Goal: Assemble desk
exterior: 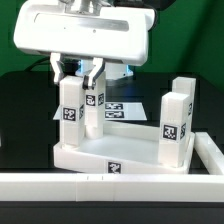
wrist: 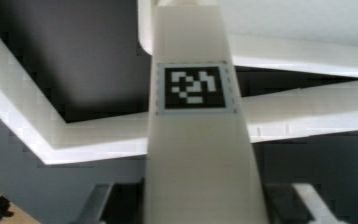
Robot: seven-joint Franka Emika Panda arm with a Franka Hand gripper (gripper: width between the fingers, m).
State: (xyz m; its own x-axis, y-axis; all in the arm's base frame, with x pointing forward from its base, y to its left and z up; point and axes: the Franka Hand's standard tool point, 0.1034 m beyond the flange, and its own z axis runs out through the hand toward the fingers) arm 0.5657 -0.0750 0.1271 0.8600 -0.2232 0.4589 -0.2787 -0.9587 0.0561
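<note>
The desk top lies on the table with its rim up. Four white tagged legs stand upright on it. One leg is at the exterior view's left, with a second leg just beside it. A third leg is at the right, and a fourth leg shows behind it. My gripper comes down from above and is shut on the top of the left leg. In the wrist view that leg runs between my fingers down to the desk top's rim.
A long white rail wall runs along the front and up the exterior view's right side. The marker board lies flat on the dark table behind the desk top.
</note>
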